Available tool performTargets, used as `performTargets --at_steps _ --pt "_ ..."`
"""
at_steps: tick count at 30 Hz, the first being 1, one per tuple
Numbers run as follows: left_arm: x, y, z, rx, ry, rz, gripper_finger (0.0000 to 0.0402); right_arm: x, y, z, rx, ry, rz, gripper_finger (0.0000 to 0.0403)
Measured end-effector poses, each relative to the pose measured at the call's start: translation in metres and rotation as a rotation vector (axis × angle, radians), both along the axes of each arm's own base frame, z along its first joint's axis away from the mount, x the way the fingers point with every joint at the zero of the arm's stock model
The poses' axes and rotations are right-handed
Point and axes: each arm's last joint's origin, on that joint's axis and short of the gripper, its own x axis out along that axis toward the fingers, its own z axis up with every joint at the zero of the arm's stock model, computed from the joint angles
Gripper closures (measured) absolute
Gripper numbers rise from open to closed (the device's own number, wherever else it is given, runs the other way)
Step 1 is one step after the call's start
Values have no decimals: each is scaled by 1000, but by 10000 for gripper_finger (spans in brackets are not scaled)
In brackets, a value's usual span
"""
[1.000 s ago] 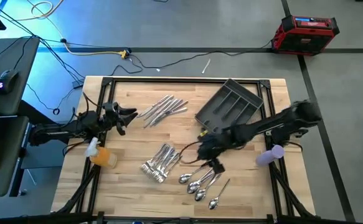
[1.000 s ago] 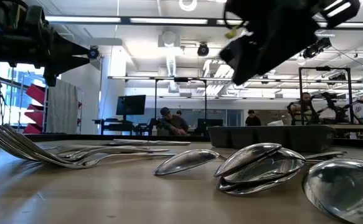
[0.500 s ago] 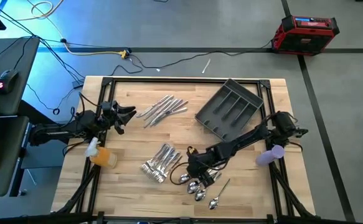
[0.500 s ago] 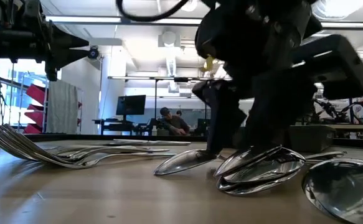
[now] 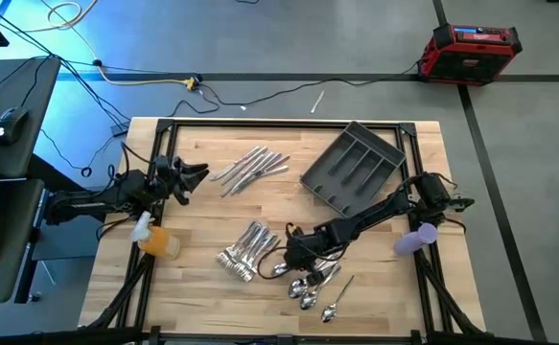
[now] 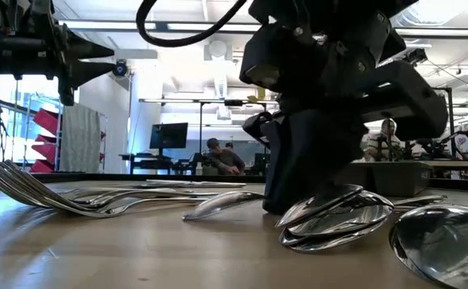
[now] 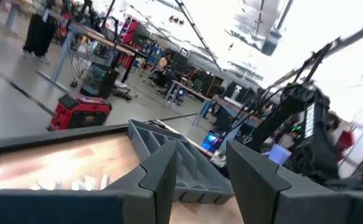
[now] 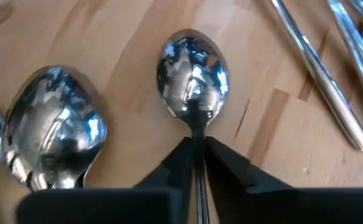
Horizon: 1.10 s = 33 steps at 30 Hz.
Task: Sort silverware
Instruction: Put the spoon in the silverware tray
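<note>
The silverware lies in three groups on the wooden table: knives (image 5: 250,168) at the far left, forks (image 5: 245,249) near the middle, spoons (image 5: 310,283) toward the near edge. My right gripper (image 5: 284,262) is down at the left end of the spoons, shut on one spoon (image 8: 192,78) whose bowl lies on the wood. A second spoon (image 8: 56,127) lies beside it. The dark grey tray (image 5: 354,165) sits at the far right. My left gripper (image 5: 200,174) hovers open at the table's left side, above the wood and left of the knives. My right gripper pinches the spoon's thin handle (image 8: 197,132) just behind the bowl, between its two fingertips (image 8: 226,163). The fingers slant down from the table's right side. The spoon's bowl (image 6: 217,205) rests on the table, hollow side up.
An orange bottle (image 5: 159,241) stands near the left edge and a purple cup (image 5: 415,238) near the right edge. Fork handles (image 8: 321,74) lie close to the held spoon. A red case (image 5: 471,48) sits on the floor beyond the table. People show in the room behind.
My right gripper has come down from above the table toward the near-left, to the left end of the spoons, and has shut on one spoon's handle. That spoon has slid a little to the left along the table.
</note>
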Motion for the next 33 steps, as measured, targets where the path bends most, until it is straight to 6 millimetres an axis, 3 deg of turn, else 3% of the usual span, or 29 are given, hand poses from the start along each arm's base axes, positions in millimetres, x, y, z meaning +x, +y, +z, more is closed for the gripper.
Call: performTargets --at_steps 7,12,18,20,25,33 --pt "0 0 0 -77 -34 -1 283 5 -21 32 80 -11 -85 400" --pt "2 -2 -6 -139 -6 -108 283 1 -45 98 56 -155 -144 401" --pt "5 -4 -16 -278 60 -185 283 -31 -77 173 -39 -332 -147 402" --pt "6 -5 -17 -306 72 -205 283 -48 -88 188 -141 -334 -114 402" --pt "7 -5 -19 -306 88 -173 283 -86 -126 201 -411 -187 -52 403" --pt "6 1 -17 -239 68 28 283 -104 -205 178 -433 52 123 403"
